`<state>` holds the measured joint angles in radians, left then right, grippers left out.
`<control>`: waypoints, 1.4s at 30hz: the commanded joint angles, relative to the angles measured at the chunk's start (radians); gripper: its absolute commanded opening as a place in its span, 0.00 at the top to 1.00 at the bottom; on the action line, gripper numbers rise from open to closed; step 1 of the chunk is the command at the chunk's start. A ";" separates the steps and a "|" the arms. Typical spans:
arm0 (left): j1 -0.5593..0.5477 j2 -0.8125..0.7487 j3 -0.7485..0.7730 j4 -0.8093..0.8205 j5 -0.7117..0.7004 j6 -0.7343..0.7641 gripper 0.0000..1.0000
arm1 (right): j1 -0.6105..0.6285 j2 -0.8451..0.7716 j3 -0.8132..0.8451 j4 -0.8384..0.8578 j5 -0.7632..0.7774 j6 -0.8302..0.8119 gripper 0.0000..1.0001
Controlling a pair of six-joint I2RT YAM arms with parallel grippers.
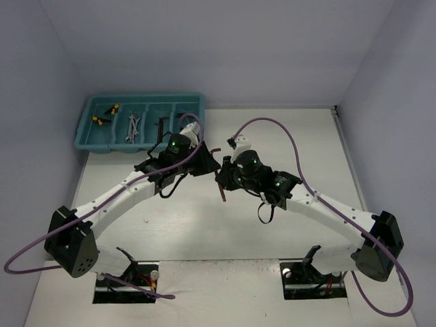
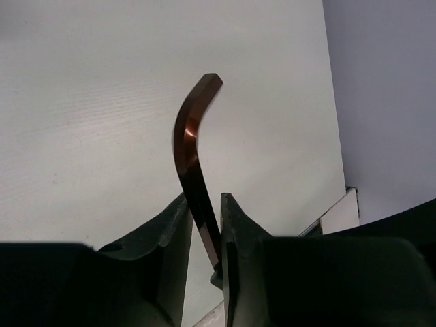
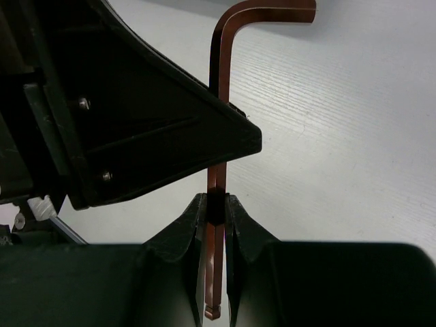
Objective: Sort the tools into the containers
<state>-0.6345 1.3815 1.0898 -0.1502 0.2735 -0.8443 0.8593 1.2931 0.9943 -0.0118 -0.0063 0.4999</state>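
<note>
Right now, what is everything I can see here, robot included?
teal tray: one, teal, four compartments, far left corner of the table.
yellow-and-black handled pieces: two, yellow and black, leftmost compartment.
wrenches: count unclear, silver, second compartment from the left.
dark L-shaped key: at least one, dark, third compartment.
dark red hex key: one, dark red, held over the middle of the table.
table: one, white, under everything.
cables: two, purple, one looping off each arm.
arms: two, white and black, based at the near edge.
left gripper: one, black, closing on the dark red hex key.
right gripper: one, black, shut on the same key.
</note>
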 commanded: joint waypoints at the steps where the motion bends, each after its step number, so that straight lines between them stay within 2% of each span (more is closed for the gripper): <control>1: -0.005 -0.014 0.059 0.081 -0.029 0.032 0.96 | 0.006 -0.018 0.081 0.113 -0.012 -0.007 1.00; 2: -0.005 -0.015 0.064 0.083 -0.031 0.038 1.00 | 0.005 -0.012 0.083 0.113 -0.010 -0.010 1.00; 5: -0.002 -0.011 0.080 0.088 -0.040 0.064 1.00 | 0.004 0.010 0.094 0.112 -0.001 -0.018 0.98; 6: 0.001 -0.008 0.088 0.082 -0.044 0.076 1.00 | 0.004 0.017 0.098 0.113 -0.001 -0.023 0.90; 9: 0.024 0.012 0.128 0.032 -0.055 0.123 1.00 | 0.000 0.035 0.113 0.111 0.002 -0.037 0.51; 11: 0.067 0.034 0.166 0.000 -0.050 0.164 1.00 | -0.006 0.038 0.115 0.110 0.007 -0.043 0.34; 14: 0.184 0.081 0.242 -0.055 -0.027 0.238 1.00 | -0.021 0.014 0.099 0.105 0.046 -0.050 0.23; 17: 0.318 0.160 0.332 -0.117 -0.012 0.347 1.00 | -0.044 -0.009 0.074 0.091 0.066 -0.062 0.18; 21: 0.440 0.306 0.551 -0.204 0.005 0.483 1.00 | -0.090 -0.034 0.039 0.054 0.072 -0.074 0.16; 24: 0.524 0.518 0.761 -0.277 0.019 0.557 1.00 | -0.121 -0.041 0.026 0.026 0.058 -0.078 0.16; 30: 0.602 0.881 1.189 -0.338 0.090 0.588 1.00 | -0.167 -0.046 0.015 -0.030 0.032 -0.078 0.16; 33: 0.629 0.996 1.325 -0.330 0.101 0.561 1.00 | -0.176 -0.049 0.010 -0.048 0.035 -0.063 0.16; 36: 0.630 1.067 1.355 -0.296 0.102 0.559 1.00 | -0.178 -0.055 0.006 -0.059 0.046 -0.047 0.16; 40: 0.630 1.071 1.280 -0.206 0.104 0.546 0.83 | -0.185 -0.072 0.006 -0.094 0.095 -0.040 0.15; 41: 0.630 1.061 1.263 -0.196 0.100 0.546 0.66 | -0.186 -0.073 0.008 -0.102 0.105 -0.042 0.15; 42: 0.630 1.041 1.234 -0.183 0.093 0.548 0.59 | -0.190 -0.076 0.013 -0.111 0.114 -0.047 0.15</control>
<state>-0.0016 2.5542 2.3357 -0.4658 0.3554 -0.2988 0.6826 1.2649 0.9897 -0.1130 0.0425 0.4477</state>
